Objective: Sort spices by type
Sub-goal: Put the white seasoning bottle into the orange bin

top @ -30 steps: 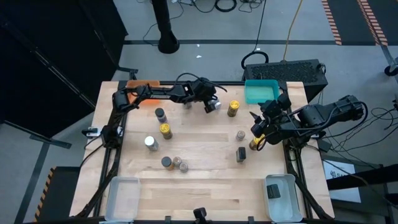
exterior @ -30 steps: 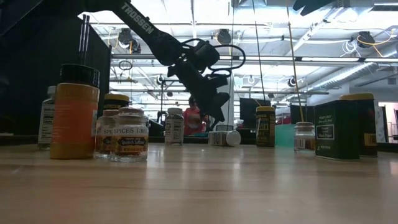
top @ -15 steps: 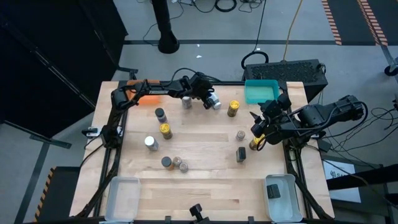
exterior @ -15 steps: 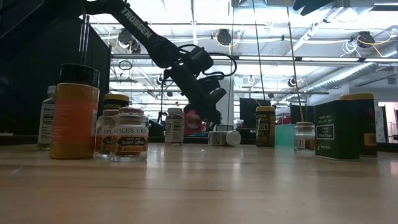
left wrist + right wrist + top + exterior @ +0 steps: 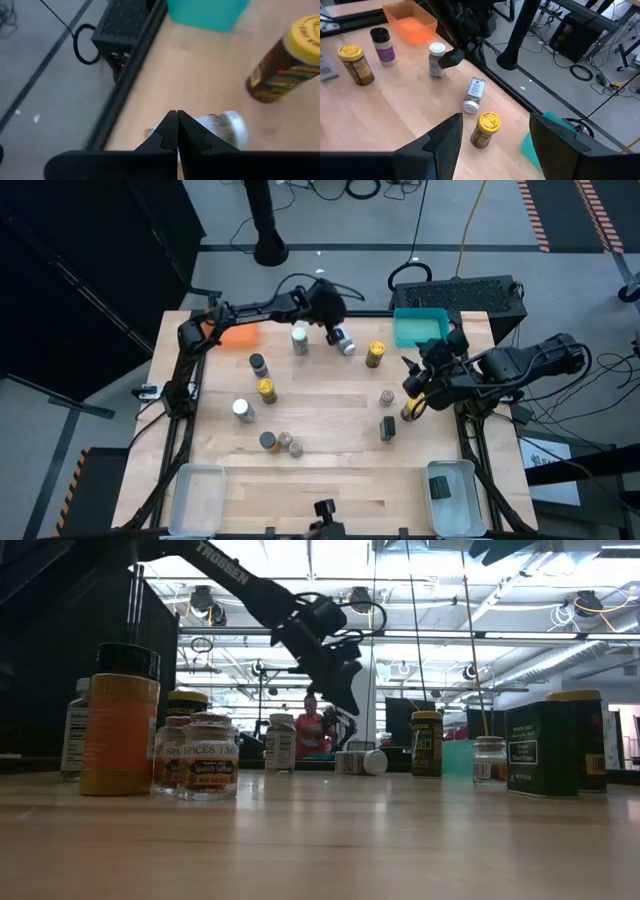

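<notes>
While the spice jars sit scattered over the wooden table, one white-capped jar lies tipped on its side near the far edge, between an upright white-lidded jar and a yellow-lidded brown jar. Left tool hangs just above the tipped jar, fingers pressed together, nothing in them; in the left wrist view the shut tips point down over that jar, with the yellow-lidded one off to the side. Low view shows the left tool clear above the table, fallen jar below it.

Rest of the jars: dark-lidded one and gold-lidded one near the left side, a silver-lidded one, a group of three toward the near edge, a small one and a dark tin right of centre.

Right tool hovers over the right edge of the table, fingers spread, holding nothing.

Orange tray at far left corner, teal tray at far right, clear trays at both near corners.
</notes>
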### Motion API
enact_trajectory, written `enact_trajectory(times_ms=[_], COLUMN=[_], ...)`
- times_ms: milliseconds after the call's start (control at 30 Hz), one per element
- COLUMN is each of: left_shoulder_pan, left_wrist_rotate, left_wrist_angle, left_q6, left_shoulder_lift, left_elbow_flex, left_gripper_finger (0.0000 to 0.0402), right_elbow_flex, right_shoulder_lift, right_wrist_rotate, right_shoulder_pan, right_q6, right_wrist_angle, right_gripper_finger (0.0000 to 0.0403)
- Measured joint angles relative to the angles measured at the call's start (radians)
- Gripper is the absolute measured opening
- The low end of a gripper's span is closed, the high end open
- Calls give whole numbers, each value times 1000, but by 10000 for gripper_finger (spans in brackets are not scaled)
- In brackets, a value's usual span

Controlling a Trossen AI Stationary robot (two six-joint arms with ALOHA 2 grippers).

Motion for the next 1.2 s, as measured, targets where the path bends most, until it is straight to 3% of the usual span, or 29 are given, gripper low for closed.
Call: enact_trajectory(times_ms=[267,500,733,1033,1200], left_shoulder_pan=[16,-4,-15,-9,20], left_wrist_rotate=[107,41,-8,-5,64], left_wrist_angle=[7,-7,-30,-57,-155], left_q6=[20,-28,-43,-79,-66], left_shoulder_lift=[48,123,125,125,124], left_elbow_flex=[3,3,16,27,48], left_gripper_finger=[1,1,1,1,1], right_elbow_flex=[0,0,0,0,0], right_shoulder_lift=[0,0,0,0,0], right_wrist_rotate=[-32,-126,-136,-136,-136], right_shoulder_pan=[-72,-177,-199,-199,-199], right_q6=[5,-141,-186,-196,-212], right_wrist_angle=[74,191,199,199,199], right_gripper_finger=[195,120,67,48,47])
